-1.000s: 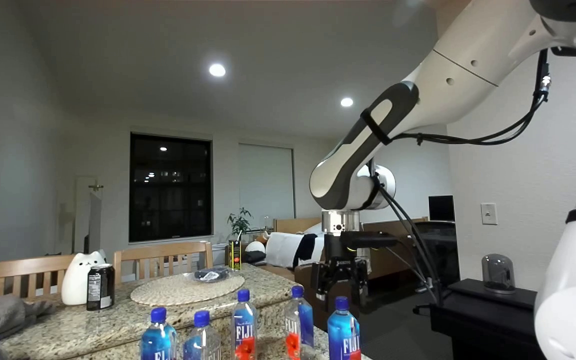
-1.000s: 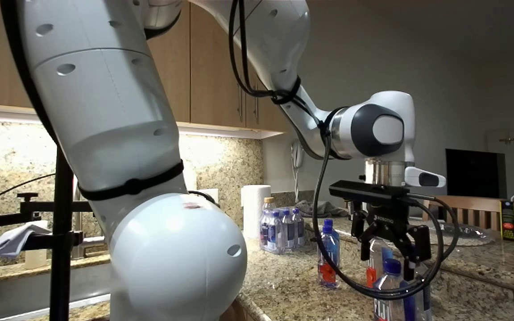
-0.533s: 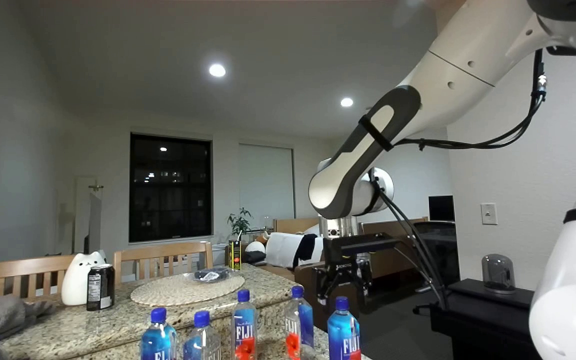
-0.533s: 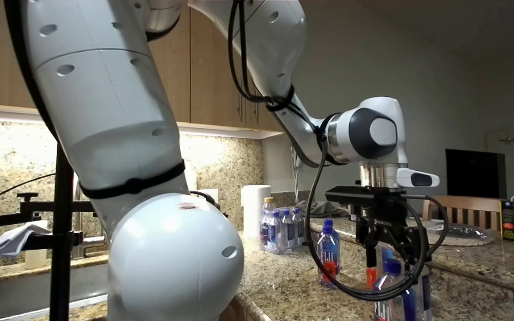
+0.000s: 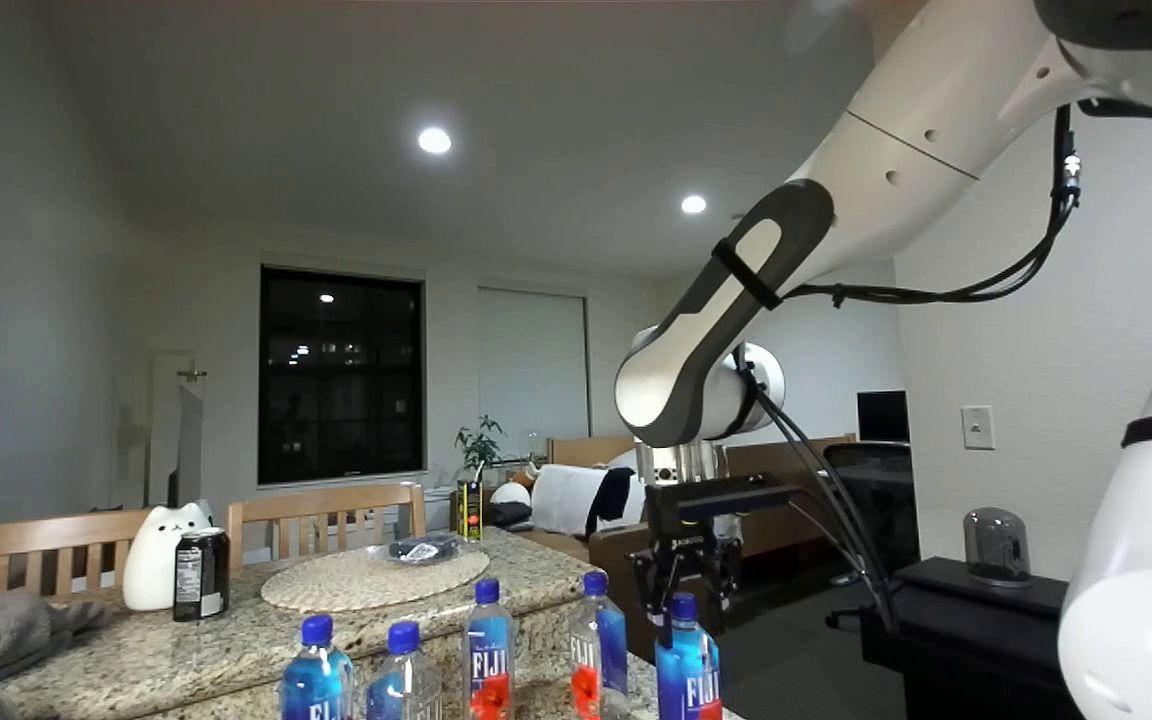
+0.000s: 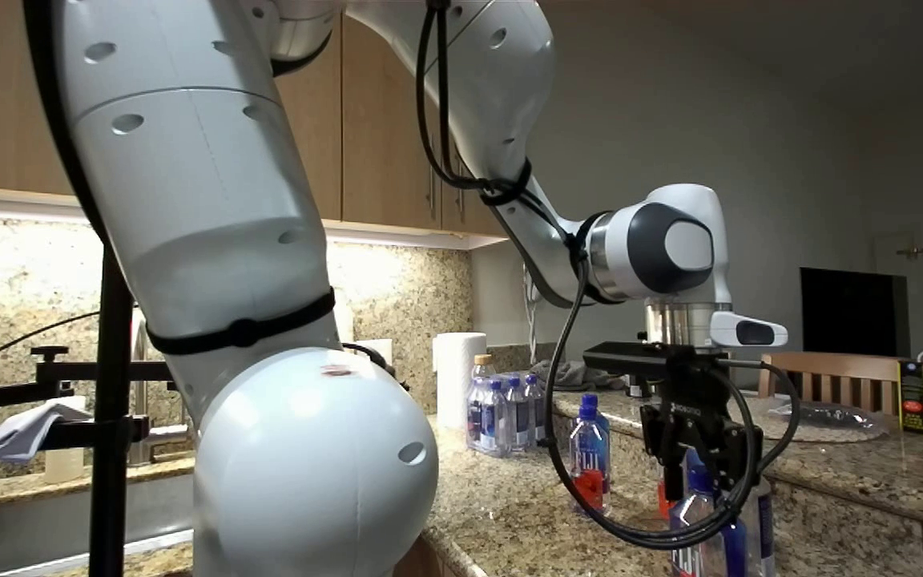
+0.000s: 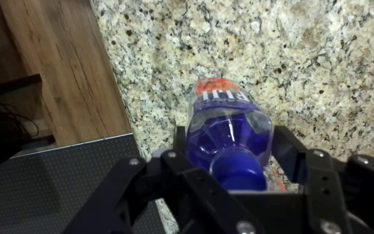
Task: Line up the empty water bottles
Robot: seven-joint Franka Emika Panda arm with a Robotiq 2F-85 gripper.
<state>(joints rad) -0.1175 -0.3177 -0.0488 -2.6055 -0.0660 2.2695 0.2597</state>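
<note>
A clear water bottle [image 7: 229,126] with blue cap, blue label and red-orange patch stands upright in the wrist view. Dark fingers [image 7: 180,138] stand on both sides of it, and my gripper [image 7: 230,135] is still closing. In an exterior view this bottle [image 5: 693,665] is the rightmost of several; my gripper [image 5: 693,622] is over its top. Farther left are a bottle [image 5: 596,645], another bottle [image 5: 489,650], and a pair, bottle [image 5: 404,680] and bottle [image 5: 316,670]. A bottle [image 6: 587,457] stands apart in an exterior view. Bottle bases are partly hidden.
Clustered bottles [image 6: 501,417] stand beside the paper towel roll [image 6: 460,377]. The granite counter [image 7: 154,65] ends at an edge left of the bottle between my fingers. The raised ledge carries a woven mat [image 5: 366,582] and a black can [image 5: 201,575]. A looping cable [image 6: 564,473] hangs by the gripper.
My gripper has come down over the bottle, and its fingers have begun to draw together from wide but are still partly open. The other bottles have not moved.
</note>
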